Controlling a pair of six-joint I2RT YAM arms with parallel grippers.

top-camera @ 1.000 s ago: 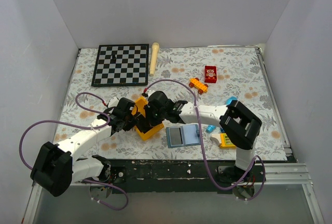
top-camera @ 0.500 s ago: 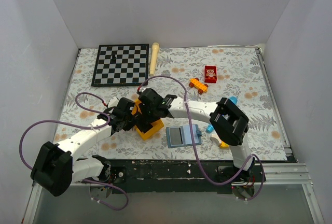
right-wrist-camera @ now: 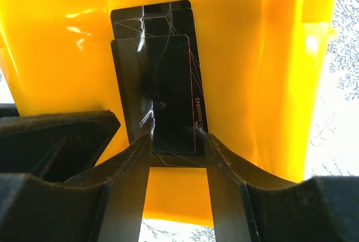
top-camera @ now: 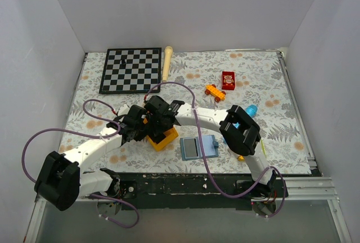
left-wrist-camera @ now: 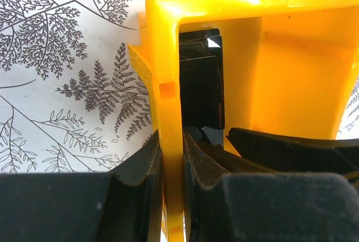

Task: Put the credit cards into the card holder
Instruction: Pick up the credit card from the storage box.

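Several black credit cards [right-wrist-camera: 162, 85] lie overlapping inside a yellow box [right-wrist-camera: 67, 57]. My right gripper [right-wrist-camera: 178, 141] reaches into the box with its jaws open, one finger on each side of the cards' near end. My left gripper [left-wrist-camera: 170, 141] is shut on the yellow box's wall [left-wrist-camera: 165, 57], and the cards [left-wrist-camera: 199, 74] show just beyond it. From above, both grippers meet at the yellow box [top-camera: 163, 140] left of centre. The slate-blue card holder [top-camera: 199, 147] lies open on the table to the right of the box.
A chessboard [top-camera: 130, 70] and a wooden stick [top-camera: 166, 63] lie at the back left. A red box [top-camera: 228, 80], an orange toy [top-camera: 214, 91] and a blue toy [top-camera: 250, 109] sit at the right. Purple cables loop over both arms.
My right gripper has opened and its arm has swung left, deeper over the yellow box. The left gripper and the box have stayed in place.
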